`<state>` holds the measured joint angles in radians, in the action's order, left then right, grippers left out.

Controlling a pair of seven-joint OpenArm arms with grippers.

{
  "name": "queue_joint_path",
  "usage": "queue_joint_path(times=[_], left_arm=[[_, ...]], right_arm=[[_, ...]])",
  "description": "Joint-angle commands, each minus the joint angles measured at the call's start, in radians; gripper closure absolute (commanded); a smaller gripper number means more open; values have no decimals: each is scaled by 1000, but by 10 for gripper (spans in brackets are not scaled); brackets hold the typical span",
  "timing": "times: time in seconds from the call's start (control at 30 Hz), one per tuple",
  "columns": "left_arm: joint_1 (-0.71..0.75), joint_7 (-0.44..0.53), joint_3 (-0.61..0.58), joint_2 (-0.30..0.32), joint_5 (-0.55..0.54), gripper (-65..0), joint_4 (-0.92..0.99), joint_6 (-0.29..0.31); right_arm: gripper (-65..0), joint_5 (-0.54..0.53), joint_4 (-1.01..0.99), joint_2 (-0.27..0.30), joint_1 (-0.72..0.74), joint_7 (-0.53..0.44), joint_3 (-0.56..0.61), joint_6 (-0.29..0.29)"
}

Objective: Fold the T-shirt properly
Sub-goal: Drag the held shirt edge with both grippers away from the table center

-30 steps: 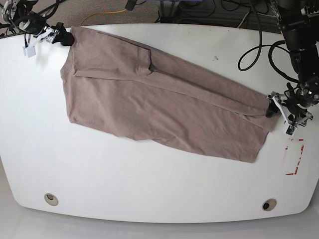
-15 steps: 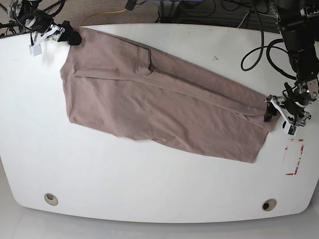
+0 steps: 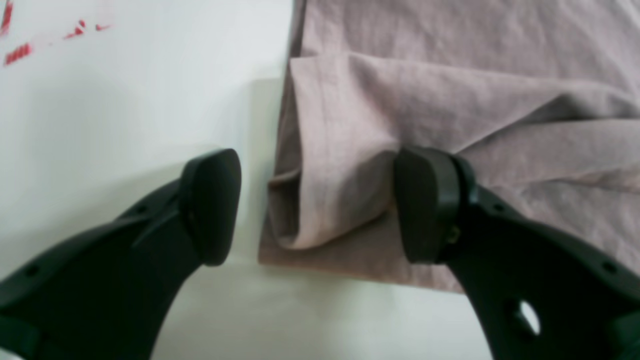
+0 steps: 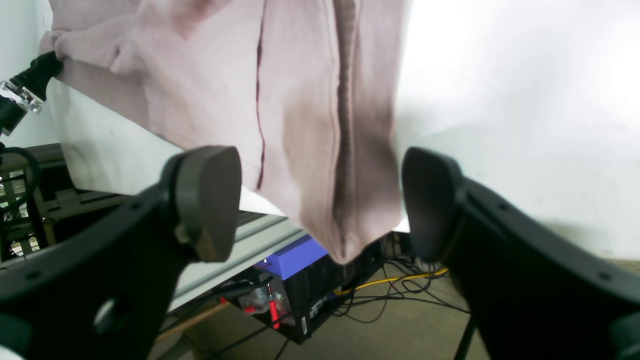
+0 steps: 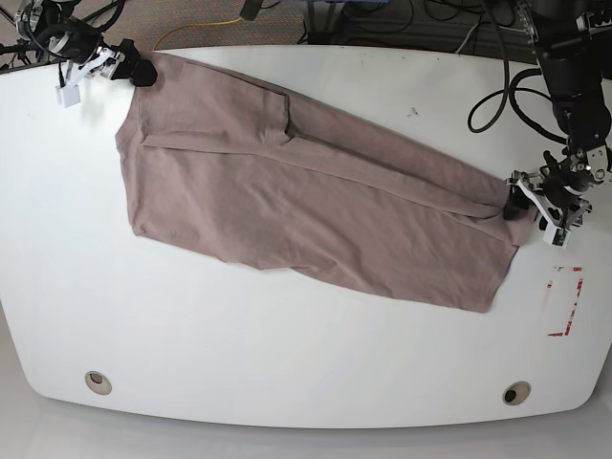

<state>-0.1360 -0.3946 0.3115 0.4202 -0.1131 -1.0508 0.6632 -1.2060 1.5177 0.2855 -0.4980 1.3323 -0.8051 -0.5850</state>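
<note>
The mauve-brown T-shirt (image 5: 306, 201) lies flat and slanted across the white table (image 5: 287, 344), folded lengthwise. My left gripper (image 5: 534, 205) is at the shirt's right end. In the left wrist view it (image 3: 317, 205) is open, one finger (image 3: 425, 205) above the cloth and the other above bare table, with the folded corner (image 3: 330, 165) between them. My right gripper (image 5: 132, 73) is at the shirt's far-left corner. In the right wrist view it (image 4: 320, 200) is open around a shirt tip (image 4: 340, 165) that hangs over the table edge.
Red markings (image 5: 564, 301) are on the table near the right edge, also in the left wrist view (image 3: 30, 47). Two round holes (image 5: 97, 382) (image 5: 516, 393) sit near the front edge. Cables (image 5: 497, 96) and a blue box (image 4: 295, 255) lie behind and below the table.
My left gripper has moved toward the table's far side at the shirt's right end. My right gripper moved slightly toward the far-left corner.
</note>
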Motion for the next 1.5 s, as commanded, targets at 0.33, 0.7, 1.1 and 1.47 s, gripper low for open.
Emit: queue_joint_path(times=[0.33, 0.7, 1.1, 1.47], left_arm=[[5, 7, 2, 15, 6, -131, -4, 35], [83, 6, 8, 15, 0, 0, -26, 35], [376, -212, 151, -73, 5, 0, -434, 35], [631, -284, 202, -125, -1, 0, -670, 35]], right_arm=[[-238, 33, 7, 10, -6, 31, -1, 0], [0, 33, 7, 48, 15, 33, 2, 1], [0, 35, 2, 245, 97, 37, 62, 1], [0, 36, 1, 321, 94, 51, 63, 3]])
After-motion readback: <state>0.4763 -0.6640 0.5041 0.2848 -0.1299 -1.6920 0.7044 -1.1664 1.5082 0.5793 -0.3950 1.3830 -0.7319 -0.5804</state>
